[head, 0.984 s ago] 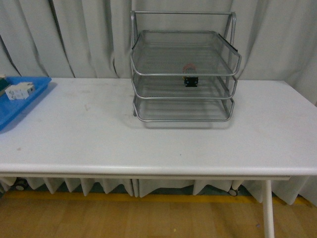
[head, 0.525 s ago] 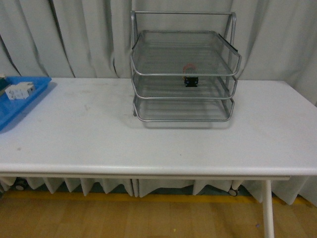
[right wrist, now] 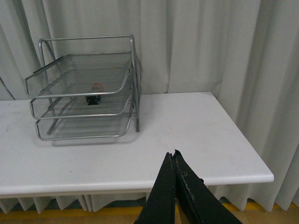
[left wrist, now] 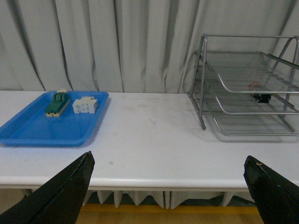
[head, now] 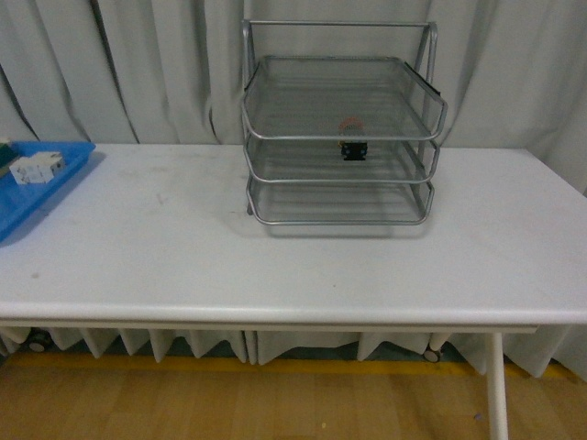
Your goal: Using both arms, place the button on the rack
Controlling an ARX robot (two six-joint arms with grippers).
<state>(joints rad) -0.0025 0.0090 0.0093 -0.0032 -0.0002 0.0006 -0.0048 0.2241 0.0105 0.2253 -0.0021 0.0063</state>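
The silver wire-mesh rack (head: pixel 339 137) stands at the back middle of the white table (head: pixel 275 257). The button (head: pixel 353 145), red cap on a dark body, rests on the rack's middle tier; it also shows in the left wrist view (left wrist: pixel 259 94) and the right wrist view (right wrist: pixel 95 95). Neither arm appears in the front view. My left gripper (left wrist: pixel 170 161) is open, its black fingers (left wrist: pixel 65 191) wide apart at the table's front edge, nothing between them. My right gripper (right wrist: pixel 172 156) is shut and empty, hovering in front of the table, well away from the rack (right wrist: pixel 84 93).
A blue plastic tray (left wrist: pixel 46 123) sits at the table's left end holding a green-and-cream switch (left wrist: pixel 57 102) and a white block (left wrist: pixel 85 104). Grey curtains hang behind the table. The table's right edge (right wrist: pixel 261 172) lies close to my right gripper.
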